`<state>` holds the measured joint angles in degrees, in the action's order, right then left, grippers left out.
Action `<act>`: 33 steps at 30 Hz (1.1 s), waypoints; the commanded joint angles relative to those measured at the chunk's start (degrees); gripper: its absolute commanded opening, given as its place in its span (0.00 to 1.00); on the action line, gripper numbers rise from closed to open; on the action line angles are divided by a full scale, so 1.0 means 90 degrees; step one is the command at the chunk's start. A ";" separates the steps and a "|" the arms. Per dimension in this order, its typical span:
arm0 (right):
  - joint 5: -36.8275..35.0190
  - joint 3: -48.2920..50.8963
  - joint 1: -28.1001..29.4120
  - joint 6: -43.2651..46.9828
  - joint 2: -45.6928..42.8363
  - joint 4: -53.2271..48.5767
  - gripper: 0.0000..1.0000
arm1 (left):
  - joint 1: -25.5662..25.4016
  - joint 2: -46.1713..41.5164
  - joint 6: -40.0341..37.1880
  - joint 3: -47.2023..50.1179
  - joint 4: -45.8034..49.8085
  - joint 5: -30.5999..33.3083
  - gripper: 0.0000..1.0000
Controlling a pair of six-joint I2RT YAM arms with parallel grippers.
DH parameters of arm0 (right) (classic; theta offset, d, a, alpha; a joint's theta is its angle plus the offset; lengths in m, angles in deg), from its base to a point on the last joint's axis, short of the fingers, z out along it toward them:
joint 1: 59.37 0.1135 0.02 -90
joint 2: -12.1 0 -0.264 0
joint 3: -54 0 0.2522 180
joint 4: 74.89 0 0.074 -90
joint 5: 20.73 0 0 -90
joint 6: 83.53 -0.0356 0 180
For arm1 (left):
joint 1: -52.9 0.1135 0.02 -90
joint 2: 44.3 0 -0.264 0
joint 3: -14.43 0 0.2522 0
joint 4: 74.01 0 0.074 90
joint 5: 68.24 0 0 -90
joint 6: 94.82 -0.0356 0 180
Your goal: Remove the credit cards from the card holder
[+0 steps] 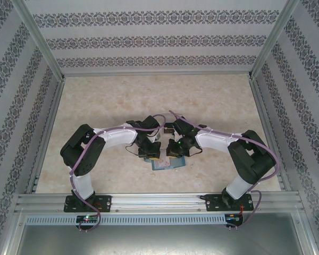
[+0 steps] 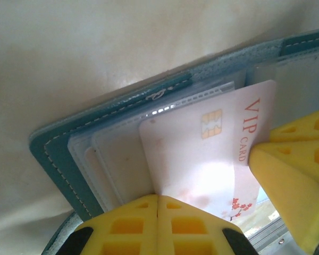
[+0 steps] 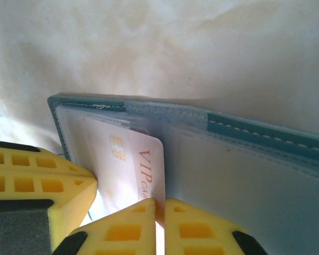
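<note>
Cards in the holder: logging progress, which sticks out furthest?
The VIP card with the gold chip; the blank ones beside it sit tucked deeper.

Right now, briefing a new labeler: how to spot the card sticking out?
On the beige table lies the open teal card holder. The credit card juts from it: whitish-pink, gold chip, orange VIP lettering, unlike the plain sleeves beside it.

The teal card holder lies open, flat — a pale credit card marked VIP juts from its pocket.
</note>
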<state>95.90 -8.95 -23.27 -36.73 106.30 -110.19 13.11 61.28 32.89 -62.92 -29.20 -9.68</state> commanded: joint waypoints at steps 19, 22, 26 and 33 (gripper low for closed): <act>0.0052 0.0312 -0.0229 0.0215 -0.0346 0.0170 0.05 | -0.0081 0.0247 -0.0069 -0.0068 0.0261 0.0190 0.00; -0.0228 0.0218 -0.0316 0.0460 -0.0512 -0.0324 0.02 | -0.0081 0.0240 -0.0079 -0.0068 0.0280 0.0188 0.00; -0.0697 0.0044 -0.0358 0.0744 -0.0715 -0.0973 0.01 | -0.0076 0.0239 -0.0099 -0.0074 0.0300 0.0195 0.00; -0.1354 -0.0268 -0.0369 0.1035 -0.0847 -0.1796 0.00 | -0.0081 0.0233 -0.0099 -0.0087 0.0300 0.0191 0.00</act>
<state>88.67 -9.87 -26.27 -29.80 99.85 -120.33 13.11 61.59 32.89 -63.44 -28.40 -9.57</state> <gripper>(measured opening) 0.067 0.047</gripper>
